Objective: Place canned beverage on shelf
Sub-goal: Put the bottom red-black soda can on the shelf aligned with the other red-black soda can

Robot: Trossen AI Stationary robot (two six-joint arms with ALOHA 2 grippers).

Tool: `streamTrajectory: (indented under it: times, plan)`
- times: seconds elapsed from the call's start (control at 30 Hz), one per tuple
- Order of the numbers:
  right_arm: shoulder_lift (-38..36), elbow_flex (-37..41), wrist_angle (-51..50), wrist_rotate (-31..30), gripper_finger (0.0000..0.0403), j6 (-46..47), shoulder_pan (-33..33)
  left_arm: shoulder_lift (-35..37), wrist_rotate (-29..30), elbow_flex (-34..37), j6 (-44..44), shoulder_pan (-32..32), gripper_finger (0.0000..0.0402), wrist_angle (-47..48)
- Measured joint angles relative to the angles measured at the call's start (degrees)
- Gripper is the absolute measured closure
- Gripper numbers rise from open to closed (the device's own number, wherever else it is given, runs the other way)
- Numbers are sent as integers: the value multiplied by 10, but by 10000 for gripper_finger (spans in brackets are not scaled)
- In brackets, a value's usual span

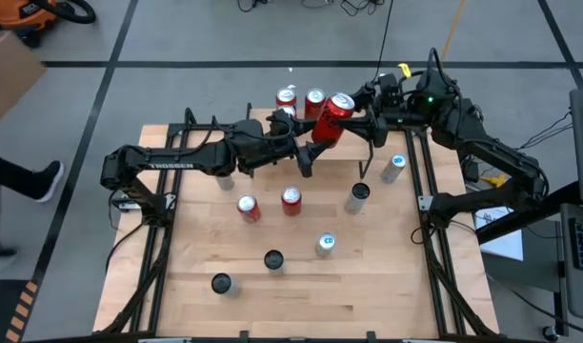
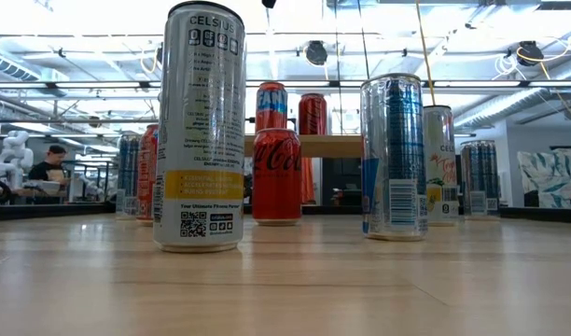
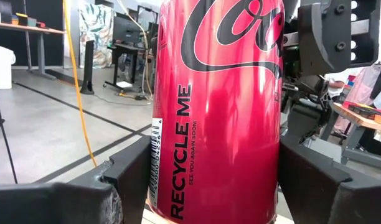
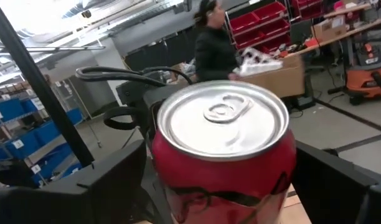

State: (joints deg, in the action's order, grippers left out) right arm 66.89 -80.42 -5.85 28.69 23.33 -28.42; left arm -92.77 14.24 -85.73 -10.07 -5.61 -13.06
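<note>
Red Coca-Cola aluminium can point(image 3: 218, 112) fills your left end effector point(image 3: 209, 180), pinched mid-body above the small light-wood shelf point(image 2: 327, 146) while the right end effector point(image 4: 221, 180) stands spread around it; probably slick, dentable, so grip low and gently.

- In the left wrist view the red can point(image 3: 218, 112) is cut off above and below, so neither its lid nor its base shows
- In the right wrist view the same can's lower body runs out of the picture
- From above, the shelf point(image 1: 272, 122) lies mostly under both arms
- In the low view the shelf top is partly hidden behind nearer cans
- The person point(image 4: 212, 46) behind is blurred
</note>
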Motion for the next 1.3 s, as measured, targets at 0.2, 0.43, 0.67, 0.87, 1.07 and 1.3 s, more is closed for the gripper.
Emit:
streamTrajectory:
  times: [0.2,0.43,0.67,0.87,1.07,1.3]
  plan:
    - [10,0,0,0,52,4,0,0,-1,0,0,0,124,1]
    - [10,0,0,0,104,-4,0,0,-3,0,5,0,124,4]
    - [11,0,-4,2,136,-19,0,2,8,-1,11,0,103,31]
    - [12,1,-6,-1,127,-47,-1,10,8,-1,-40,-1,37,85]
    - [11,1,-53,15,130,-84,-17,71,8,-1,-92,-8,8,209]
    - [25,71,-80,14,129,-153,-50,157,27,-1,-100,-8,7,342]
